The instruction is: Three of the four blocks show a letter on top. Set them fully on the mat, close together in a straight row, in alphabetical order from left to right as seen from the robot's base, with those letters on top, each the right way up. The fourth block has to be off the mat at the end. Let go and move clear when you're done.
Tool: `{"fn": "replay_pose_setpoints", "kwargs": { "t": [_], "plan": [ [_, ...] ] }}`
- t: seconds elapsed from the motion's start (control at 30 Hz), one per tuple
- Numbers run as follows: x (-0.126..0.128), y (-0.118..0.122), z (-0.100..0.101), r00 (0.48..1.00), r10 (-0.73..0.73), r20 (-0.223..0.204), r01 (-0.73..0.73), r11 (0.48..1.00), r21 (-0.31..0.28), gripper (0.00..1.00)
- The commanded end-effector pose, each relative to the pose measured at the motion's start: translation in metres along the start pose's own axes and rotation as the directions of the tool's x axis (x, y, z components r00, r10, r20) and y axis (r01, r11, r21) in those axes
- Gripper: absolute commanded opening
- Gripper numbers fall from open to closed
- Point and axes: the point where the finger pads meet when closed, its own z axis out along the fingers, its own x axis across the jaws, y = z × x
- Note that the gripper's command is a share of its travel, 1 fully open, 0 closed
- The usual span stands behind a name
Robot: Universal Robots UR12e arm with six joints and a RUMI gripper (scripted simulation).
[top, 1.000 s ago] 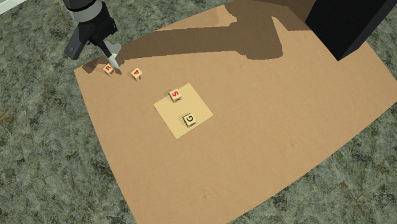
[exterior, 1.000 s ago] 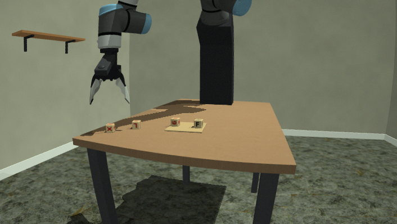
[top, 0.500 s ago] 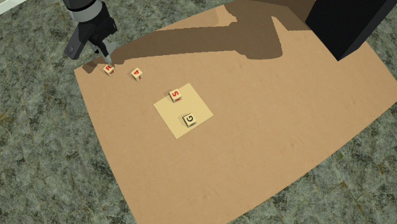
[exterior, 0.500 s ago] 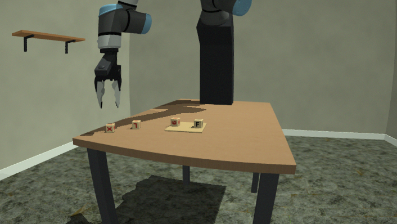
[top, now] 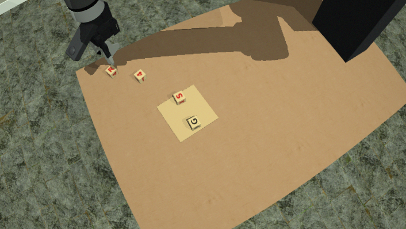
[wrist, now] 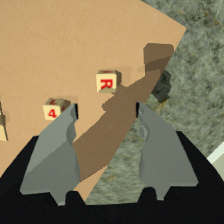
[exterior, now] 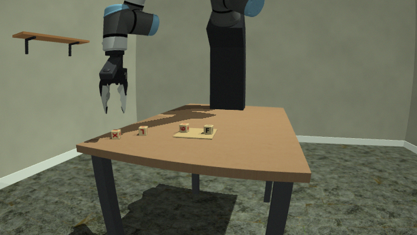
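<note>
Near the bench corner, the R block is seen almost straight below the raised gripper, whose half-narrowed jaws pinch nothing.

The arm shows dark grey casings with light blue caps at the joints, thin black seams ringing each one. A pale silver-grey wrist section sits under a black band. Below it, the gripper: a black angular body with a round boss on its side, two pale grey tapered fingers. A tall black pedestal carries the lot.
</note>
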Motion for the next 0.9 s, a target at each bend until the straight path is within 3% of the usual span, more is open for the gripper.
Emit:
{"fn": "replay_pose_setpoints", "kwargs": {
  "t": [0.0,0.87],
  "plan": [
    [0.0003,-0.0005,-0.0005,1.0,0.0,-0.001,0.0,1.0,0.001,0.4],
    [0.0003,-0.0005,0.0048,1.0,0.0,-0.001,0.0,1.0,0.001,0.4]
  ]
}}
